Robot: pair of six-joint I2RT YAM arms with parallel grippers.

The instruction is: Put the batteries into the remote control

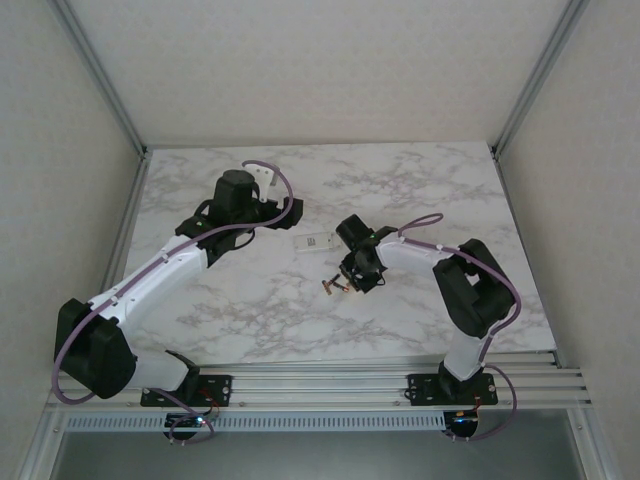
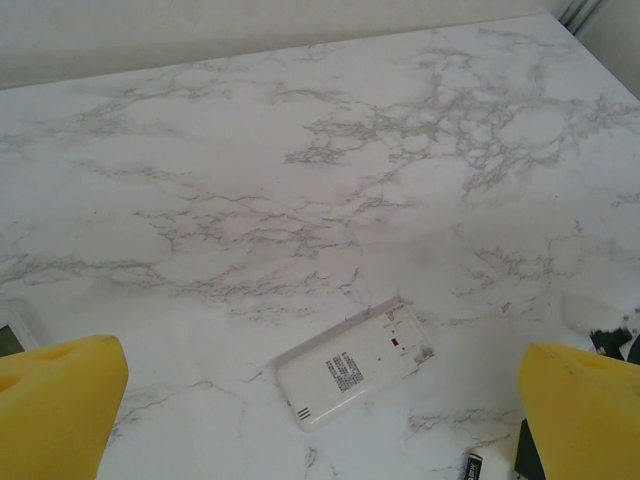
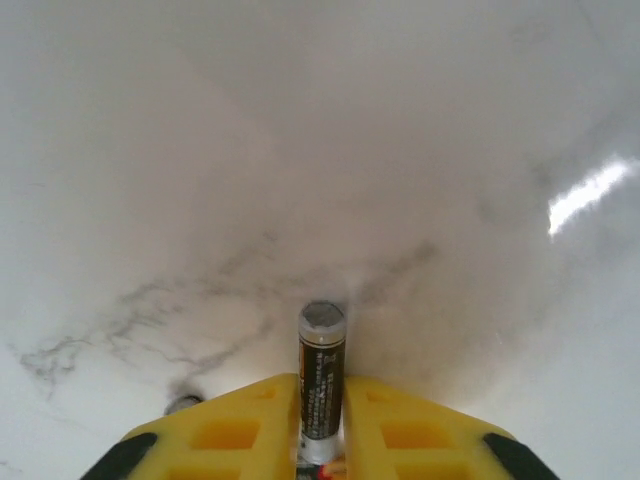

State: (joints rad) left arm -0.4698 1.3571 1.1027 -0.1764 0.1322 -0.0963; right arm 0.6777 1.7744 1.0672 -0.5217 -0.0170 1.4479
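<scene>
Tightly, right tool (image 3: 321, 405) pinching battery (image 3: 322, 350), left tool (image 2: 320, 395) wide apart

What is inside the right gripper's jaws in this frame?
One battery, pinched between the right gripper's yellow fingers, its flat end poking out over the marble table. Its rear end is covered by the fingers.

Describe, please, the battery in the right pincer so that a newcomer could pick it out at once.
Start at the white marble-patterned table, then find the yellow-fingered right pincer near its middle. Between its fingers sits a thin dark cylindrical battery; unlike the loose cells lying nearby, it is gripped.
</scene>
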